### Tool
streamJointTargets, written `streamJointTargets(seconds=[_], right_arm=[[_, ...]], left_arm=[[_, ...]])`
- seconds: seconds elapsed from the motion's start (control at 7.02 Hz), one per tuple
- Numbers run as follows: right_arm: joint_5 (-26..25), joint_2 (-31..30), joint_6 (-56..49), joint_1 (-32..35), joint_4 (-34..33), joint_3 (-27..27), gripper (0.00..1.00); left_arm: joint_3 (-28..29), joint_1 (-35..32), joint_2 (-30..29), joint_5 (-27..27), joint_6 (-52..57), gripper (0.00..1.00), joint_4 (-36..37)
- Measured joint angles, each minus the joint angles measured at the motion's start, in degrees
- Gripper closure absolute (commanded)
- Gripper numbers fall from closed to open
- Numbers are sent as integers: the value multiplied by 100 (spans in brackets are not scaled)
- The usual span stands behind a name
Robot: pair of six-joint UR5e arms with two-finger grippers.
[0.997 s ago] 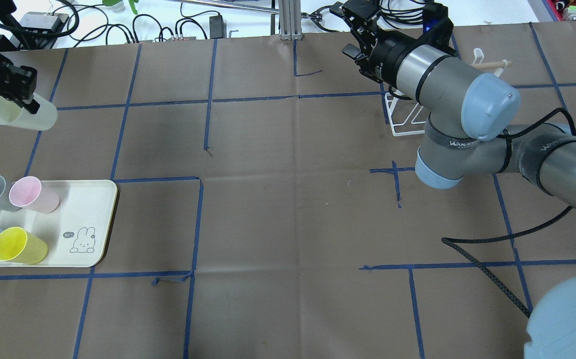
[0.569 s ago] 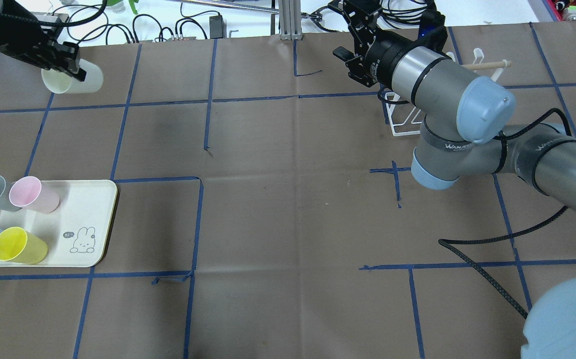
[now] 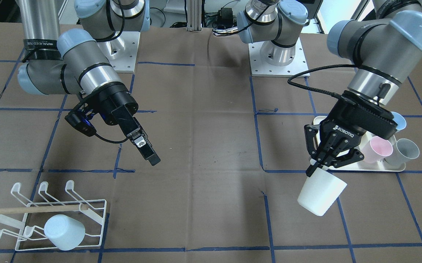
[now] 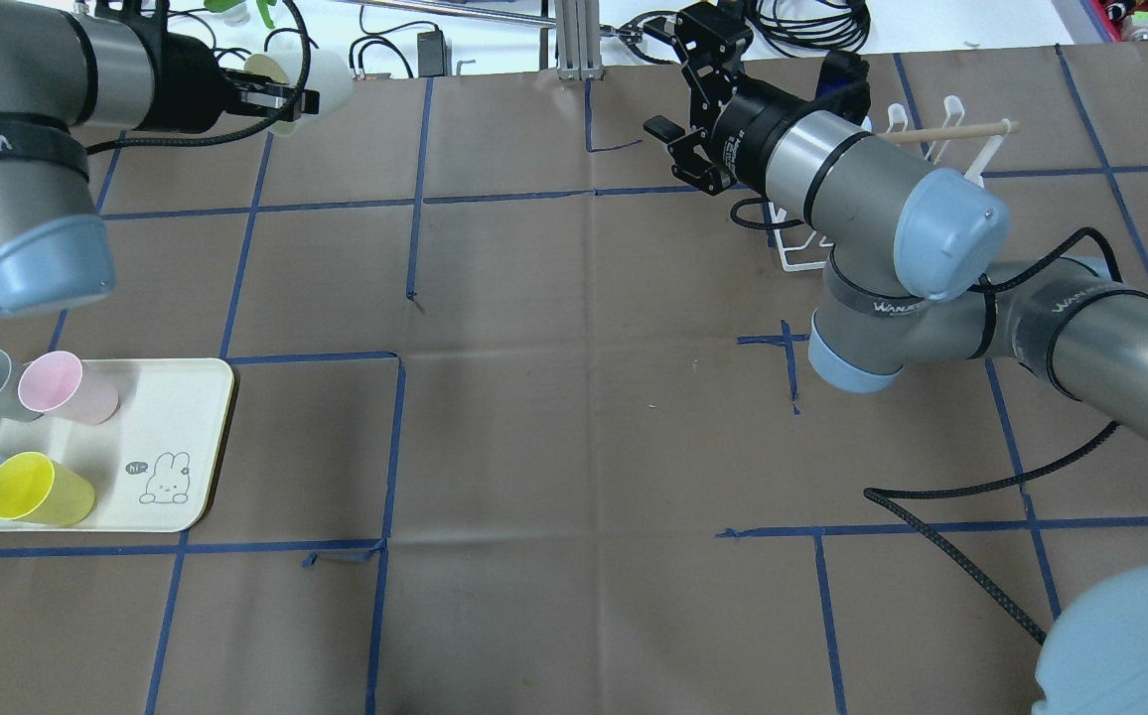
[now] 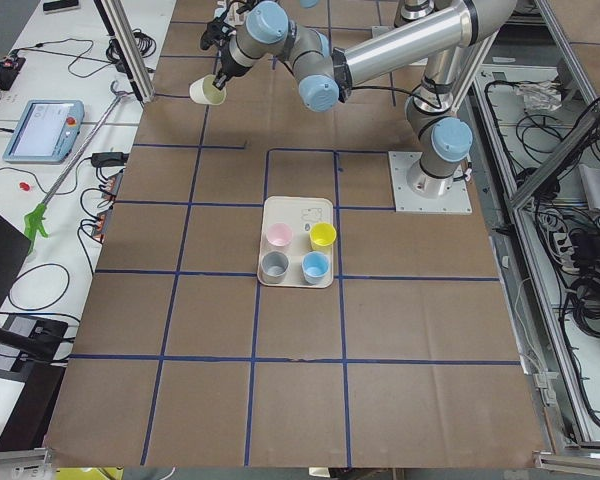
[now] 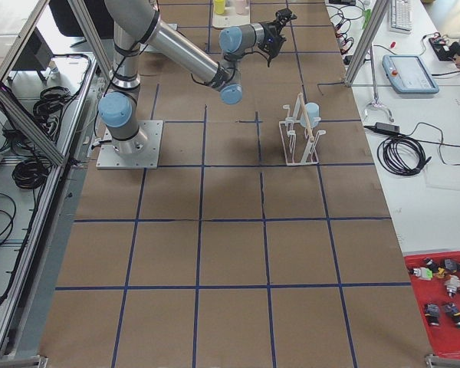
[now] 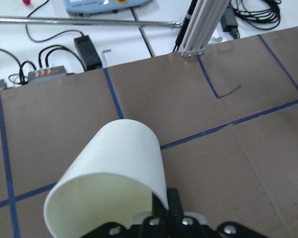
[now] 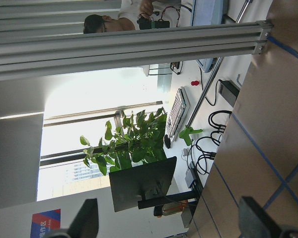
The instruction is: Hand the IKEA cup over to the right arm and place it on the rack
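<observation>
Exterior front-facing shows the left end effector [image 3: 318, 166] pinching the white cup [image 3: 320, 197]; carry it slowly to the right end effector [image 3: 150, 155], which is spread wide.

Overhead, the right arm [image 4: 852, 189] hides most of the rack [image 4: 961, 129] from me. My left wrist view crops the left gripper [image 7: 164, 213] at the bottom edge, below the cup [image 7: 119, 168]. The fingers [image 8: 87, 218] of the right gripper [image 8: 169, 213] show only as blurred corners. Both side views show the grippers too small to judge.
</observation>
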Motion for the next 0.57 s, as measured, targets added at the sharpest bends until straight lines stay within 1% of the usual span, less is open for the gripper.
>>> streamJointTargets(seconds=[0.28, 0.43, 0.57], right_arm=[[-44, -7, 30, 5, 36, 173, 0], [-38, -4, 22, 8, 34, 189, 0], [-27, -3, 25, 10, 27, 191, 0]], left_arm=[[-790, -228, -77, -521, -34, 100, 1724], [-1113, -389, -102, -641, -71, 100, 2349], [-1302, -589, -122, -644, -250, 100, 2764]])
